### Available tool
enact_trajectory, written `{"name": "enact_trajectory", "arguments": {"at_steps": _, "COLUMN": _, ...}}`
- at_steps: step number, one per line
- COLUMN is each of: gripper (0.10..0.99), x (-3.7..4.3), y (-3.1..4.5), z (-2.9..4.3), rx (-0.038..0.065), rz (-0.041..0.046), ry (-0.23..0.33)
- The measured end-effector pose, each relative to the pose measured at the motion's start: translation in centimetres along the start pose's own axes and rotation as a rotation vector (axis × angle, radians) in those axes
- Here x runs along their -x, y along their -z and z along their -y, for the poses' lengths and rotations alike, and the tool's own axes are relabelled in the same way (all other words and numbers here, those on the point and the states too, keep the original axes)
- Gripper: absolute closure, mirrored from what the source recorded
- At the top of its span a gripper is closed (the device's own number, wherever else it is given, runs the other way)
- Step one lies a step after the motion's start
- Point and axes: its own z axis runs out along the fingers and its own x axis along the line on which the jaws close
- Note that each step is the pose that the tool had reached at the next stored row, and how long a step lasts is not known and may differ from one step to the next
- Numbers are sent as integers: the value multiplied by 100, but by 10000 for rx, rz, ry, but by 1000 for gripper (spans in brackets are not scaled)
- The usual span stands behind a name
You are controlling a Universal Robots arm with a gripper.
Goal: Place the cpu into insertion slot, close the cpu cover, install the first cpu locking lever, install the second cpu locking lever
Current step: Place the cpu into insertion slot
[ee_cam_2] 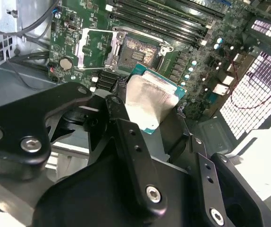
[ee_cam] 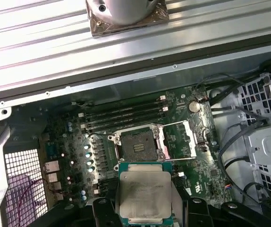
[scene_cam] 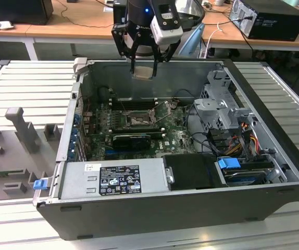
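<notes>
My gripper [scene_cam: 143, 66] is shut on the cpu [scene_cam: 142, 72], a flat silver-beige square chip, and holds it in the air above the board of the open computer case. In both wrist views the cpu [ee_cam: 145, 193] [ee_cam_2: 150, 97] sits flat between my black fingers [ee_cam_2: 122, 124]. The insertion slot [ee_cam: 138, 144] [ee_cam_2: 141, 49] [scene_cam: 139, 121] lies on the green board well below the chip, with its dark frame and contact field bare. The cpu cover [ee_cam: 181, 138] [ee_cam_2: 94, 46] is swung open to one side of the slot. The thin wire levers beside the socket stand released.
Long black memory slots [ee_cam: 126, 115] run beside the socket and a long black card [scene_cam: 131, 139] lies on its other side. A power supply [scene_cam: 113, 179], a drive cage [scene_cam: 222, 104] and loose cables [scene_cam: 243, 138] fill the case's near side and the exterior view's right. My arm's base stands on the ribbed table.
</notes>
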Motion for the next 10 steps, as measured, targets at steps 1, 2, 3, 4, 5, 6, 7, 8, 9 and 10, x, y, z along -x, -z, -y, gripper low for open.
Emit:
{"name": "enact_trajectory", "arguments": {"at_steps": 1, "gripper": 557, "x": 0, "y": 0, "z": 0, "rx": 1, "rz": 7, "ry": -77}}
{"name": "enact_trajectory", "arguments": {"at_steps": 2, "gripper": 557, "x": 0, "y": -1, "z": 0, "rx": 4, "rz": 18, "ry": -202}}
{"name": "enact_trajectory", "arguments": {"at_steps": 3, "gripper": 557, "x": 0, "y": -1, "z": 0, "rx": 6, "rz": 26, "ry": -300}}
{"name": "enact_trajectory", "arguments": {"at_steps": 4, "gripper": 557, "x": 0, "y": -1, "z": 0, "rx": 7, "rz": 32, "ry": -364}}
{"name": "enact_trajectory", "arguments": {"at_steps": 5, "gripper": 557, "x": 0, "y": -2, "z": 0, "rx": 9, "rz": 38, "ry": -427}}
{"name": "enact_trajectory", "arguments": {"at_steps": 6, "gripper": 557, "x": 0, "y": -2, "z": 0, "rx": 11, "rz": 46, "ry": -518}}
{"name": "enact_trajectory", "arguments": {"at_steps": 7, "gripper": 557, "x": 0, "y": -2, "z": 0, "rx": 12, "rz": 51, "ry": -575}}
{"name": "enact_trajectory", "arguments": {"at_steps": 8, "gripper": 557, "x": 0, "y": -3, "z": 0, "rx": 14, "rz": 56, "ry": -637}}
{"name": "enact_trajectory", "arguments": {"at_steps": 9, "gripper": 557, "x": 0, "y": -3, "z": 0, "rx": 17, "rz": 69, "ry": -771}}
{"name": "enact_trajectory", "arguments": {"at_steps": 10, "gripper": 557, "x": 0, "y": -4, "z": 0, "rx": 20, "rz": 77, "ry": -866}}
